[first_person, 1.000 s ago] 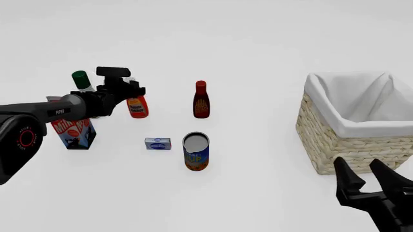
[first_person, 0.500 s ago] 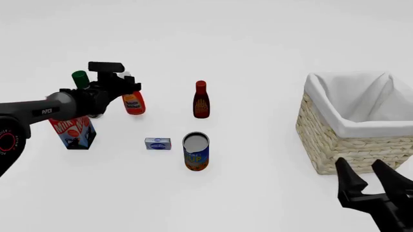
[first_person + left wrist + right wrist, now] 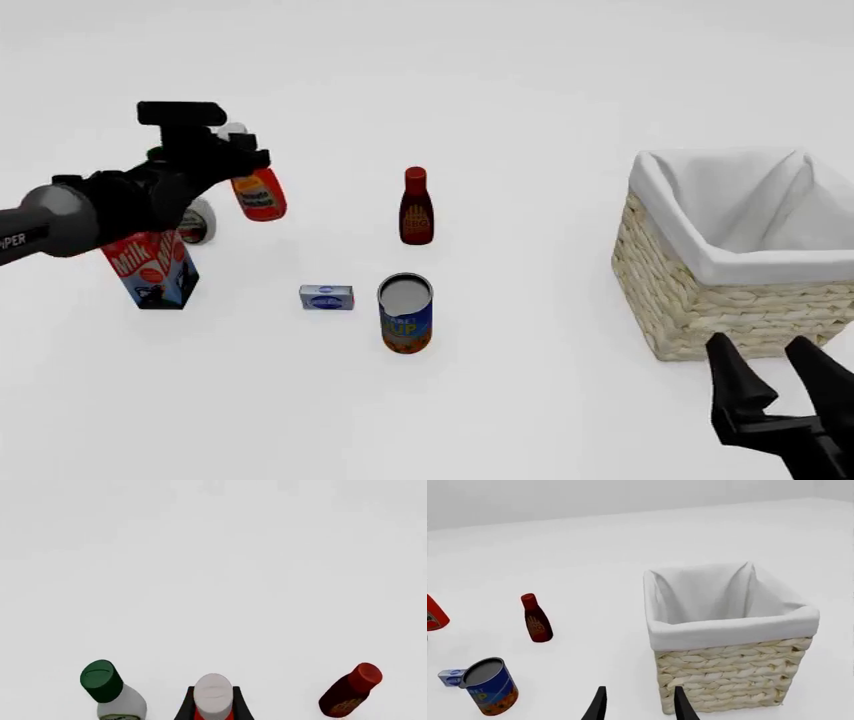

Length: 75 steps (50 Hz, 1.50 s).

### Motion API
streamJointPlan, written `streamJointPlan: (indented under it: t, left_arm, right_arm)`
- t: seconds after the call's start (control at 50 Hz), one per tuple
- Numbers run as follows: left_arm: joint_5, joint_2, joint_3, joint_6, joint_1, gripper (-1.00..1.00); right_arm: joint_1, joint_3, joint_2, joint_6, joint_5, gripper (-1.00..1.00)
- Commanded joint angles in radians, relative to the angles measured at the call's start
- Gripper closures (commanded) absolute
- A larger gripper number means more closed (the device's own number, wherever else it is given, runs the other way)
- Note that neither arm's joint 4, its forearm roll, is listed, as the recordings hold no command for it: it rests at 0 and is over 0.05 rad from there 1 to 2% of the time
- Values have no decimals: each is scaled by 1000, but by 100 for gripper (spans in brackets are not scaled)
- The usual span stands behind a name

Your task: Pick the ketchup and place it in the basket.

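Left gripper [image 3: 230, 160], clamped on bright orange-red ketchup squeeze bottle [image 3: 258, 195], now lifting it clear of table, tilted; square wicker cloth-lined basket [image 3: 747, 255] waiting well right. Right gripper [image 3: 777, 385] idling, jaws apart, empty.

Tilted ketchup [image 3: 259, 195] aloft, well left of basket [image 3: 738, 262].

Plain white table [image 3: 534, 80] filled the frame, blending into white backdrop at top; light even, shadows soft.
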<state>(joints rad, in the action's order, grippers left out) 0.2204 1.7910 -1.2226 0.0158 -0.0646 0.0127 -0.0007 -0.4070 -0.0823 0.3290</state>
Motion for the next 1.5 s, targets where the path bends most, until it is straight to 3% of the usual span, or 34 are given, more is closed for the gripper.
streamJointPlan:
  t: [0.02,0.28,0.5,0.54,0.58,0.64,0.68,0.88,1.1,1.32,1.5]
  left_arm:
    - [-6,-153,96,-16,-13,100]
    - [-46,-319,178,-45,-29,100]
    - [-81,-472,283,-73,-67,100]
    - [-96,-509,304,-75,-66,100]
    - [-106,-532,319,-80,-70,100]
    - [-133,-569,338,-80,-67,100]
    - [-153,-600,349,-80,-67,100]
    - [-244,-734,391,-91,-78,100]
    - [-376,-881,428,-91,-152,100]
    - [-500,-994,438,-103,-204,100]
    - [-575,-1051,426,-120,-235,100]
  right_arm:
    - [-2,1,103,4,-77,-100]
    - [-2,0,197,14,-145,-100]
    - [18,-9,309,63,-234,-100]
    - [67,-35,403,93,-307,-100]
    - [80,-46,399,119,-317,-100]
    - [83,-75,397,52,-345,-100]
    - [101,-106,402,86,-368,-100]
    - [226,-236,402,105,-457,-100]
    - [347,-340,337,122,-478,-100]
    - [507,-447,243,203,-489,-100]
    - [597,-480,163,227,-470,-100]
